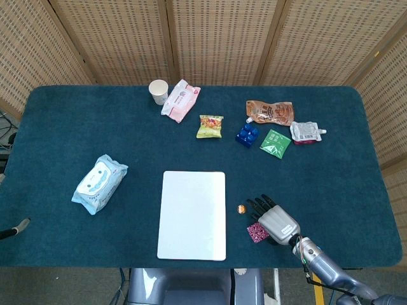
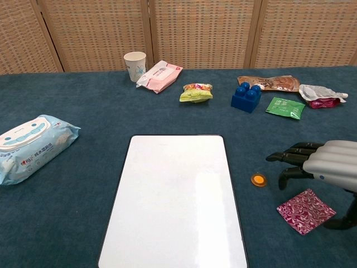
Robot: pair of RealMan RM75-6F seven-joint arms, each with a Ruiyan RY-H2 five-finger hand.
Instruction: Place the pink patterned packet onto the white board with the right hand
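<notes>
While the packet [image 2: 305, 210] lies flat near the tabletop's front edge, right of the board [image 2: 174, 202], the right hand [image 2: 326, 163] hovers just above it, fingers spread, holding nothing.

Looks like a robot test room/lab, not a home. A big table [image 1: 63, 127] w/ dark blue-green cloth is closed in by woven screens [image 1: 216, 38] on wood frames, & a silver robot hand [image 1: 275, 220] on a metal arm reaches over it. Small things are laid out well apart like for a test: white board [image 1: 192, 215], paper cup [image 1: 158, 91], wipes pack [image 1: 99, 183], blue blocks [image 1: 247, 134], snack bags [image 1: 210, 126].
</notes>
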